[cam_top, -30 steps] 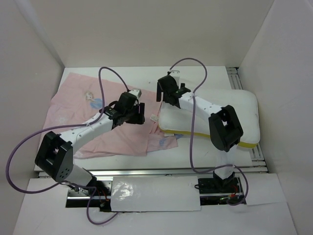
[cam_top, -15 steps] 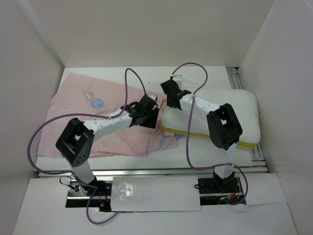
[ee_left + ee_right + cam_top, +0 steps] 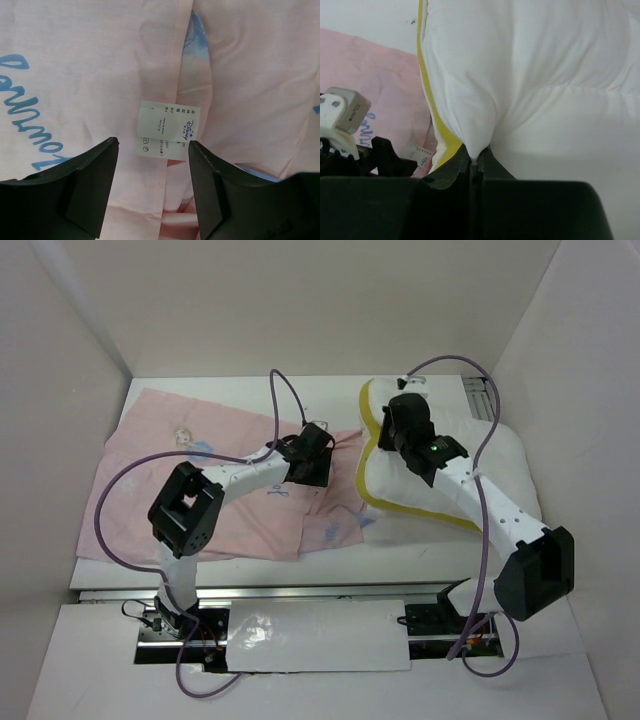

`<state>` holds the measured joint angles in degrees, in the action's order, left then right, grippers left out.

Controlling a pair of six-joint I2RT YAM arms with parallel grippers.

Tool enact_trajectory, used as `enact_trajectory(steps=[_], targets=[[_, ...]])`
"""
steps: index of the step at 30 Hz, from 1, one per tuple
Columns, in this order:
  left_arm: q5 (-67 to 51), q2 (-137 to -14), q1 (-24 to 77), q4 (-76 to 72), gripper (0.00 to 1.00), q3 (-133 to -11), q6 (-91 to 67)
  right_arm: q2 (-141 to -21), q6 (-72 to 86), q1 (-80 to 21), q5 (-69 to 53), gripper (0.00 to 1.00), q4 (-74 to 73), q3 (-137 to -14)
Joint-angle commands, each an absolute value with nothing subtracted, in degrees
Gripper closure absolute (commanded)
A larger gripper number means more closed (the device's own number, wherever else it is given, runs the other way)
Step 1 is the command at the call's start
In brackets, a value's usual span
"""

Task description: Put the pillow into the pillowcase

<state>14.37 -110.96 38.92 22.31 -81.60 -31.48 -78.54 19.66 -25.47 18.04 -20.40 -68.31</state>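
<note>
What stands around my workspace

I work on a white table (image 3: 420,545) boxed in by plain white walls (image 3: 300,310) along its far, left and right edges. A slotted metal rail (image 3: 481,396) lies at the far right corner. A long rail (image 3: 330,593) runs along the near edge, with a glossy white sheet (image 3: 315,635) just nearer than that.

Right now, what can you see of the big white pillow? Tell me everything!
The pillow is big, white and puffy, like soft stuffed cloth, with a yellow piped seam around its edge. It lies on the right side of the table. Its left end stands raised and bunched, because the right pincer is shut on a pinch of white cloth beside the seam. The pink pillowcase lies just left of it; the pillow is not inside yet.
</note>
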Motion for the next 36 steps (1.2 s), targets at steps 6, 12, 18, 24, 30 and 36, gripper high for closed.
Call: enact_trajectory(steps=[6,12,18,24,30,36], targets=[[16.1,-116.4,38.1,20.6,0.29,-85.9,-30.2,-74.5,19.9,-22.4,10.3,1.0,-18.6,-64.2],[19.9,-118.6,38.1,19.5,0.29,-90.1,-26.7,-73.3,19.9,-19.4,9.6,1.0,-18.6,-63.2],[23.0,-122.8,38.1,17.9,0.28,-94.8,-24.3,-72.8,19.9,-17.7,7.2,1.0,-18.1,-62.0],[23.8,-127.4,38.1,19.8,0.28,-100.9,-24.3,-74.5,19.9,-16.4,6.2,1.0,-18.1,-62.0],[25.4,-127.9,38.1,18.5,0.32,-102.1,-24.3,-75.1,19.9,-15.8,5.1,1.0,-18.1,-62.0],[30.7,-128.4,37.5,22.7,0.63,-105.0,-25.9,-75.1,19.3,-15.3,5.1,1.0,-17.6,-61.4]])
